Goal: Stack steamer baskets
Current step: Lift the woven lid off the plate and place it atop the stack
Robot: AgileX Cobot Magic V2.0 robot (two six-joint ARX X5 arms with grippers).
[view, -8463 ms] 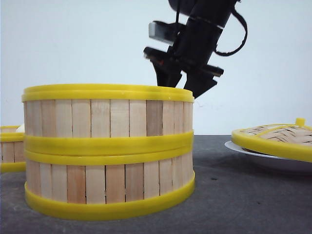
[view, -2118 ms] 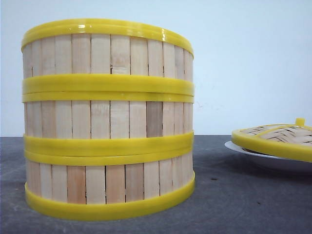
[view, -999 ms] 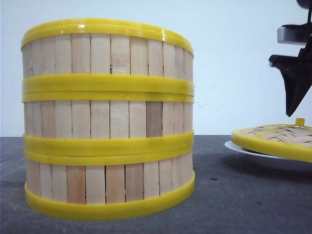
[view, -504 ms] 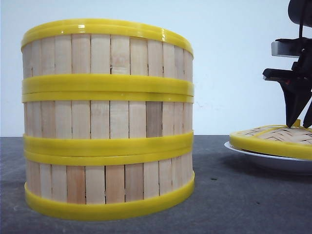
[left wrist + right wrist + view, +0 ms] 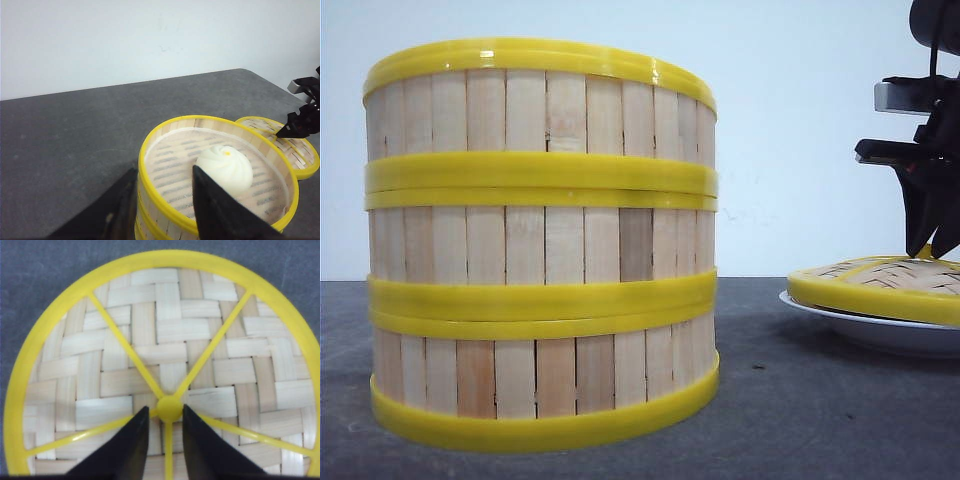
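Observation:
Three steamer baskets (image 5: 540,250) stand stacked in one column left of centre. In the left wrist view the top basket (image 5: 200,118) holds a white bun (image 5: 225,162). My left gripper (image 5: 164,169) is open and held clear of that basket, with nothing between its fingers. It does not show in the front view. My right gripper (image 5: 932,250) is down on the woven lid (image 5: 880,285). Its fingers stand close on either side of the lid's yellow knob (image 5: 170,409), with a thin gap on one side.
The lid (image 5: 165,330) lies tilted on a white plate (image 5: 860,325) at the right of the dark grey table (image 5: 770,420). In the left wrist view the lid (image 5: 295,150) sits just beyond the stack, with my right gripper (image 5: 300,125) over it.
The third basket went onto the stack. My right gripper came in from the right, dropped onto the lid, and its fingers have narrowed round the knob in the last half second.

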